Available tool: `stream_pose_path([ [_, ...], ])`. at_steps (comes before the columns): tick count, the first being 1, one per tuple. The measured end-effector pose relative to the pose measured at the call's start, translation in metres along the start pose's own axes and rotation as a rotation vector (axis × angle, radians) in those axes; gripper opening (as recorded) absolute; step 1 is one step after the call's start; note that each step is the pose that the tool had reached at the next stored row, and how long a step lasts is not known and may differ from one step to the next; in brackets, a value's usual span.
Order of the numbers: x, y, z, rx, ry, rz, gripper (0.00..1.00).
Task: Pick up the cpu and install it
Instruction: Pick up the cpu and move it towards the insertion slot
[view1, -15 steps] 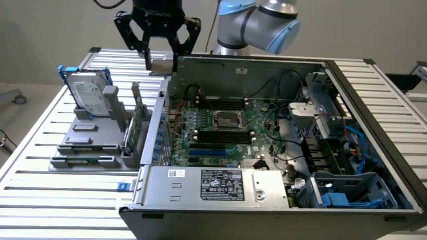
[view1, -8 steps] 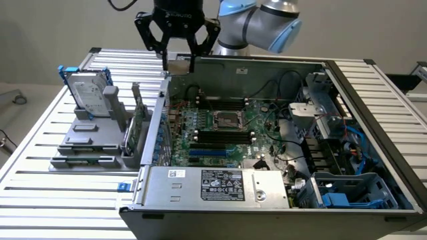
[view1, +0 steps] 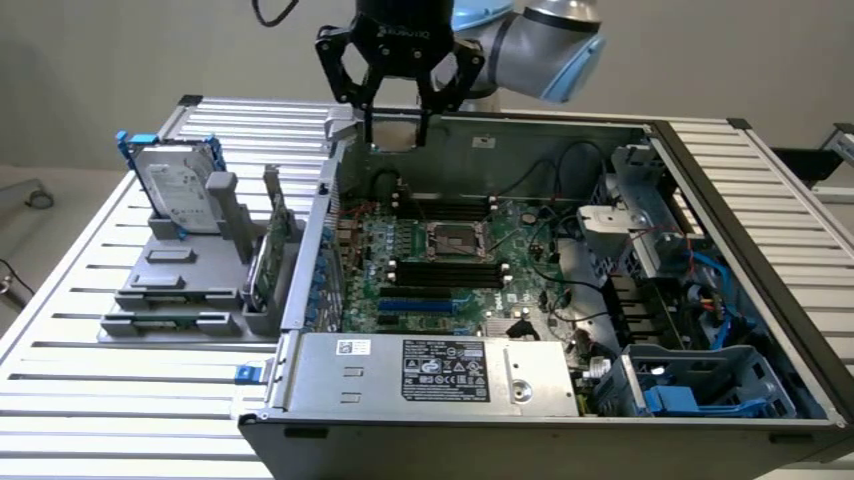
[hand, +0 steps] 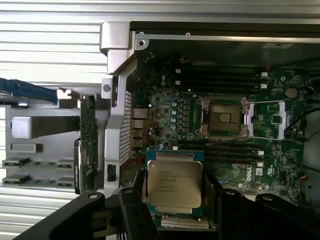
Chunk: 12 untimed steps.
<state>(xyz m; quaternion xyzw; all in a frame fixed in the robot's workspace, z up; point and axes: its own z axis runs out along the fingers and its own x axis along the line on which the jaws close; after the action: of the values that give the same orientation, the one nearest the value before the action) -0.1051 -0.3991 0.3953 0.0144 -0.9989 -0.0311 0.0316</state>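
- The picking-up half of the task is judged done. The cpu (hand: 174, 184), a small flat square chip with a pale silvery metal top, is seen in the wrist view clamped between the two black fingers (hand: 131, 212) of the gripper (hand: 175, 200).
- The fingers are closed on opposite edges of the chip and set fairly wide, as the chip's width demands. The printed top faces the wrist camera and the chip sits level.
- In the exterior view the black gripper (view1: 395, 128) hangs in the air above the rear wall of the open grey metal computer case (view1: 534, 415), towards the exterior view's left. A pale square, taken to be the cpu (view1: 396, 133), is held between its tips, clear of every surface.
- The dark square metal-framed socket (view1: 454, 240) on the green motherboard (view1: 514, 290) lies open and empty, with its gold contact field bare in the wrist view (hand: 223, 117).
- The chip is well apart from the socket — it is neither over it nor lowered towards it, so the installing is judged not yet done.
- The large silver rectangular hard drive with a blue frame (view1: 180, 185) stands in the grey holder (view1: 174, 290) outside the case, untouched.
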Motion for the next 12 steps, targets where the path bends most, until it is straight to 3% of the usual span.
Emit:
stream_pose_path([
  [7, -0.032, 0.0015, 0.0076, 0.0013, 0.0001, 0.0, 0.55],
  [12, -0.056, 0.0071, 0.0157, 0.0019, 0.0001, 0.0, 0.55],
])
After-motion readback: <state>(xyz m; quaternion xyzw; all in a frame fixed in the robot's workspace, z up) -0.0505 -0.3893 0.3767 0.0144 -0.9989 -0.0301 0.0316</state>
